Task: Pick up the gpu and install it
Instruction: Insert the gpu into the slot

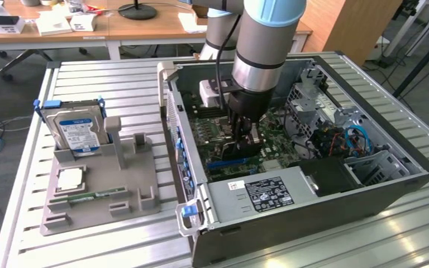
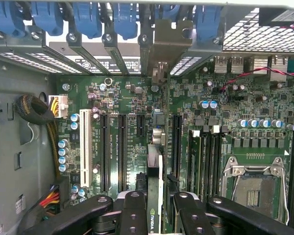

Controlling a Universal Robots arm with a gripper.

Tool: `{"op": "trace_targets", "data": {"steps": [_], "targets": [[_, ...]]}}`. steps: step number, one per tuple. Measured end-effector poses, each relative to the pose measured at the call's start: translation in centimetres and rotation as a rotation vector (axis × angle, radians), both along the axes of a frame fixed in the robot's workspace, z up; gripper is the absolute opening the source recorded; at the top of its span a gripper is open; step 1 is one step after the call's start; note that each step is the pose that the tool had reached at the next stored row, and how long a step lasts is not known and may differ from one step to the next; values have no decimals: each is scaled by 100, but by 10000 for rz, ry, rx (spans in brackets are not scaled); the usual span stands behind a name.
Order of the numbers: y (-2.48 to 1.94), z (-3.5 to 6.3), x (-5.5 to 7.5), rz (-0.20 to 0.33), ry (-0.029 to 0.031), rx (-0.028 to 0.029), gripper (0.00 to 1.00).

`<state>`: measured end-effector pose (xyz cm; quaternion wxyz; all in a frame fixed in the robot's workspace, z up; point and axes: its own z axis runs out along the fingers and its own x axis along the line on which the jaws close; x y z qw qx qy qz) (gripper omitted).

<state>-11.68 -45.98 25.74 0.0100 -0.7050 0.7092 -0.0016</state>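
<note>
On the counter (image 1: 20,184) at the exterior view's left, the gray rack (image 1: 99,190) holds a hard drive (image 1: 76,131). Inside the case (image 1: 311,218), the jaws (image 2: 155,205) pinch the gpu (image 2: 155,171) on edge, just above the board (image 2: 132,98). If the card tilts or misses its slot (image 2: 141,125), pushing could bend it or scratch the board.

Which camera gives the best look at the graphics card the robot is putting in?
The wrist view: the gpu stands edge-on between the jaws, its green edge and metal bracket over the motherboard slots. In the exterior view the gpu is a dark sliver under the gripper inside the computer case.
</note>
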Motion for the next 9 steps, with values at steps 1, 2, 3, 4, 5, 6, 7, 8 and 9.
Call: {"op": "trace_targets", "data": {"steps": [1, 2, 3, 4, 5, 6, 7, 8, 9], "targets": [[0, 0, 0, 0, 0, 0, 26], [0, 0, 0, 0, 0, 0, 26], [0, -3, 0, 0, 0, 1, 26], [1, -10, 0, 0, -2, 3, 26], [0, -11, 0, 0, 0, 0, 26], [0, -11, 0, 0, 1, 0, 26], [0, -11, 0, 0, 0, -1, 26], [0, -11, 0, 0, 0, 0, 26], [0, -11, 0, 0, 1, -1, 26]]}}
